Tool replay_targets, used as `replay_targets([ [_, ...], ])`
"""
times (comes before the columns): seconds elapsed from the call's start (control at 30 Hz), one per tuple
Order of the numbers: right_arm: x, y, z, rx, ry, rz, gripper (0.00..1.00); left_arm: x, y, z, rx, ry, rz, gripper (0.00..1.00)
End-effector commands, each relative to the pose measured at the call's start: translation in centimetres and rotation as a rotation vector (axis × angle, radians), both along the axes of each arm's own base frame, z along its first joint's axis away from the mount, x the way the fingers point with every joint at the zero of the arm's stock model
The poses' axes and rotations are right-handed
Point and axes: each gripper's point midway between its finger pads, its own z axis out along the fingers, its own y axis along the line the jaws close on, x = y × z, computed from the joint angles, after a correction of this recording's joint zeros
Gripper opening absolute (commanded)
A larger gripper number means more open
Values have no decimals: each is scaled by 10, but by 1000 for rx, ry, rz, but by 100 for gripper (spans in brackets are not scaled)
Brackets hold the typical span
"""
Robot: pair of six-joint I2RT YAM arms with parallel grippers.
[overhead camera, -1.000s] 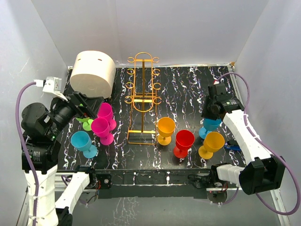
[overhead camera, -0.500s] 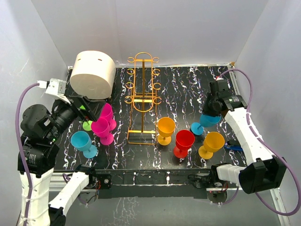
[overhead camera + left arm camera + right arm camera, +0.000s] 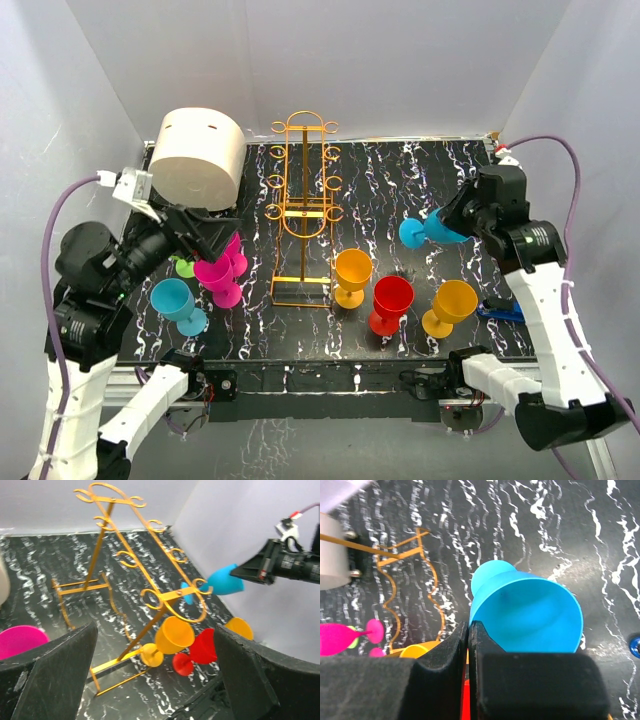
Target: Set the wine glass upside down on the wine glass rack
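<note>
Right now the right gripper (image 3: 452, 224) pinches the blue wine glass (image 3: 428, 229) by the wall of its bowl. In the right wrist view its fingers (image 3: 440, 672) are pressed almost together over the rim. The glass hangs above the black marbled table (image 3: 400, 180), tipped on its side with the foot pointing left toward the wine glass rack (image 3: 300, 215), and apart from it. The rack stands upright at the middle of the table. Near its base, to the right, an orange glass (image 3: 352, 272), a red glass (image 3: 391, 298) and a yellow glass (image 3: 452, 302) stand upright. The left gripper (image 3: 205, 238) is spread wide – it hovers over two pink glasses (image 3: 217, 270) on the left side, near the cream container (image 3: 197, 157) at the far left
</note>
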Motion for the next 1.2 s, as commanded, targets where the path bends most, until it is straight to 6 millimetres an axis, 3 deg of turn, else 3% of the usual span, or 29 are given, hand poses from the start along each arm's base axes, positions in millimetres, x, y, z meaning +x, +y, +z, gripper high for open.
replay_targets([
  [0.0,1,12,79,113,-302,35,0,-34,-21,47,-123,-137,-174,99],
  [0.17,-16,16,138,192,-527,56,0,-50,-30,74,-186,-203,-262,99],
  [0.37,-38,30,188,327,-768,134,0,-45,-41,93,-226,-256,-330,99],
  [0.5,-46,40,205,414,-864,196,0,-37,-47,111,-266,-306,-362,99],
  [0.8,-55,59,244,487,-1036,338,0,9,-80,118,-517,-187,-534,99],
  [0.97,-46,57,253,549,-1063,311,0,38,-92,120,-697,-107,-584,99],
  [1.17,-43,60,254,581,-1066,319,0,62,-118,109,-790,1,-544,99],
])
